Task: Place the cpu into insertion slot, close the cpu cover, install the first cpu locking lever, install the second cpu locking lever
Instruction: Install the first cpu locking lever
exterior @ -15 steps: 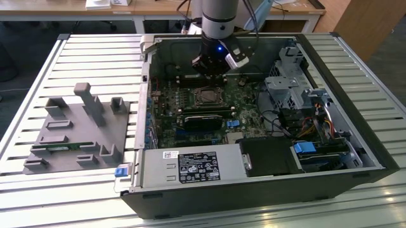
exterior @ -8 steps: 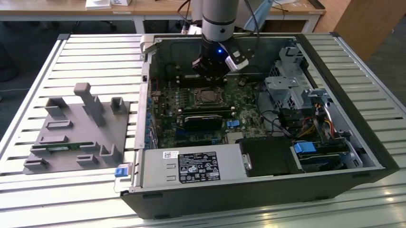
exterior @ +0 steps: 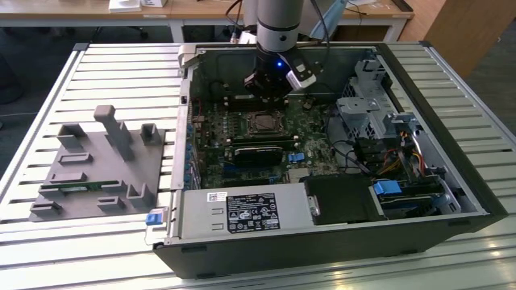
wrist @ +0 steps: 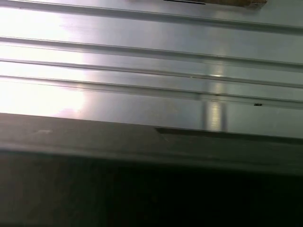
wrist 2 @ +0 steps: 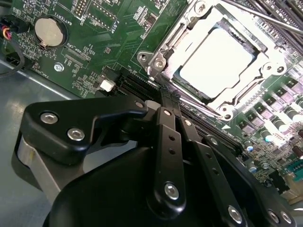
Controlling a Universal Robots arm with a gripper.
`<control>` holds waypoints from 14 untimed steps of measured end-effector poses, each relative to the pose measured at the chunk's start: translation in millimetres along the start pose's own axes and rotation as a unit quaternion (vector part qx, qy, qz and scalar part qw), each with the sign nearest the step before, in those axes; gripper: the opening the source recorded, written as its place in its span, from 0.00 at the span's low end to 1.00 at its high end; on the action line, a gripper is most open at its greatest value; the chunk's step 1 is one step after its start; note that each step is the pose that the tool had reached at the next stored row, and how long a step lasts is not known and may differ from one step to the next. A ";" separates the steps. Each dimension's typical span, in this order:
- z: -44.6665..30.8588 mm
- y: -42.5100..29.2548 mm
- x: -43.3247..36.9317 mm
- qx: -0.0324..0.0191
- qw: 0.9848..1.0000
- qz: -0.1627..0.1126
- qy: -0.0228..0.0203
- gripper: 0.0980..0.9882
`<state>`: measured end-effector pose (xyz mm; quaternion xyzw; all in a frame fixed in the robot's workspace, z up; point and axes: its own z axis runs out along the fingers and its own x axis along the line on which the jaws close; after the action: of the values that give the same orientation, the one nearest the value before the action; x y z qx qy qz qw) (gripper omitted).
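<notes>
The cpu, a pale silvery square, lies flat in the insertion slot on the green motherboard inside the open computer case. The cpu cover, a silvery metal frame, lies down around the chip. A thin metal lever runs along the socket's far side. My gripper hangs just beside the socket's edge, its black fingers brought together with nothing between them. In the exterior view the gripper stands just behind the socket, slightly above the board.
A black card lies just in front of the socket. The power supply and drive cages crowd the case. A grey fixture with posts stands on the slatted table at the exterior view's left. A coin battery sits on the board.
</notes>
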<state>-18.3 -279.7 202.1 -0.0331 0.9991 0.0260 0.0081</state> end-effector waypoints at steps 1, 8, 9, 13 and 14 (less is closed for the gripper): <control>0.0 0.0 0.0 0.000 1.000 0.000 0.000 0.01; 1.1 0.0 0.0 0.007 1.000 0.000 0.001 0.01; 1.2 0.1 0.0 0.008 1.000 0.000 0.001 0.01; 2.0 0.4 -0.1 0.013 1.000 0.000 0.001 0.01; 2.3 0.5 -0.1 0.014 1.000 0.000 0.001 0.01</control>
<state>-18.2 -279.1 199.8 -0.0332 0.9994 0.0119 0.0074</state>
